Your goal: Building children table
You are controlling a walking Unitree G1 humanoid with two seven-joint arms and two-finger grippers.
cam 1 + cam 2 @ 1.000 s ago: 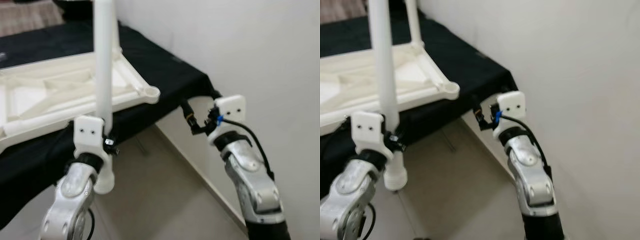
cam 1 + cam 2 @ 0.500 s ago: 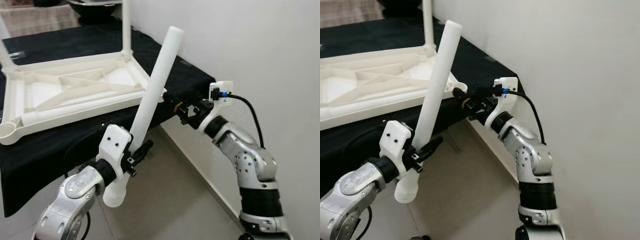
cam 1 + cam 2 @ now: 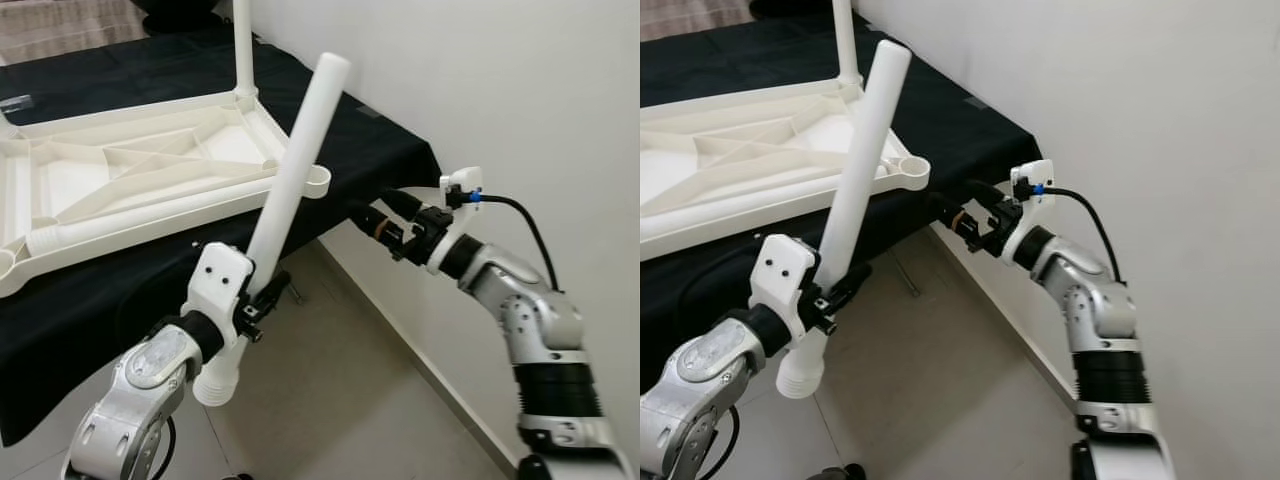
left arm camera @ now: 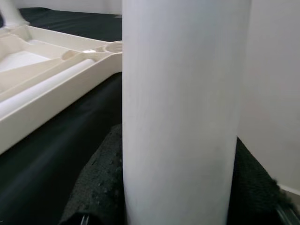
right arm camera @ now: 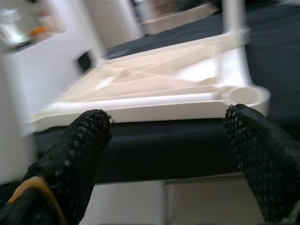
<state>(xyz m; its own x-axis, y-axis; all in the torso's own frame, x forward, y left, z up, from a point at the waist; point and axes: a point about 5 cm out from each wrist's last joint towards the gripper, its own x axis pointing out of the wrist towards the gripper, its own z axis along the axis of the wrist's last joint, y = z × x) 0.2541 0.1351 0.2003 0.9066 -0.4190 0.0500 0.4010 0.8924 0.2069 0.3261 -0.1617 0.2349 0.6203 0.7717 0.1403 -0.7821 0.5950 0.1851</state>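
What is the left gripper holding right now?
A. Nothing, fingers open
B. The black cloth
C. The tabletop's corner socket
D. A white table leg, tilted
D: the left gripper is shut on the white leg, which leans toward the upside-down tabletop.

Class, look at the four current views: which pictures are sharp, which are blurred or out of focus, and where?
Both eye views are sharp and evenly lit. In the left wrist view the table leg looms close and soft. The right wrist view is smeared, the tabletop blurred behind the open right gripper.
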